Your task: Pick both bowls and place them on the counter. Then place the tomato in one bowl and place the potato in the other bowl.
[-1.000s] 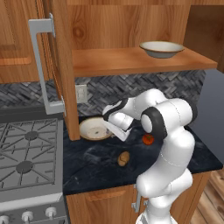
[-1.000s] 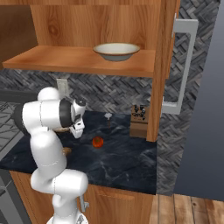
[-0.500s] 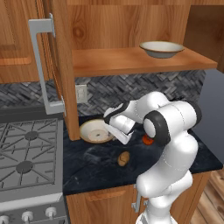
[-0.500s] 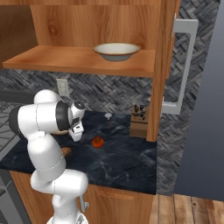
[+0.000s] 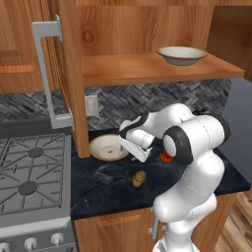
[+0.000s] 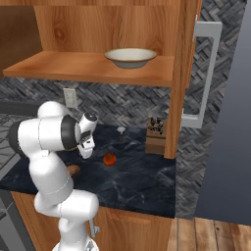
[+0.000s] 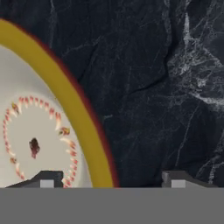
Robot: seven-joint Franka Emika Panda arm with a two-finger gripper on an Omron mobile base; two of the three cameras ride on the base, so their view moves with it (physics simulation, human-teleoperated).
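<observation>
Dark marble table (image 5: 106, 184) is being shown running from a grey stove top (image 5: 29, 170) on the left to its right end, backed by a herringbone grey wall with a white outlet (image 5: 91, 104). Wooden cabinetry is being seen above, with an open door carrying a long metal handle (image 5: 45, 74).

Starting at the left of the left base view, one bowl (image 5: 108, 147) is resting on the table just beside the cabinet door's foot, cream inside with a tan rim. Right of it, the hand (image 5: 129, 147) is being held low at the bowl's right edge, its two fingers spread apart with the rim between them and nothing gripped; in the hand view the yellowish rim of that bowl (image 7: 78, 109) is crossing between the two dark tips, one tip (image 7: 46, 179) over the bowl's inside and the other (image 7: 177, 178) over bare marble. Whether the fingers are touching the rim cannot be told.

Below and right of the hand, the potato (image 5: 139, 178) is lying on the table, apart from the bowl. Further right, the tomato (image 5: 166, 157) is being partly hidden by the arm's elbow; in the right base view the tomato (image 6: 110, 159) is sitting clear on the marble, with a knife block (image 6: 156, 136) standing well to its right.

Up on the wooden shelf (image 5: 147, 69), the second bowl (image 5: 181, 55) is sitting toward the right end.
</observation>
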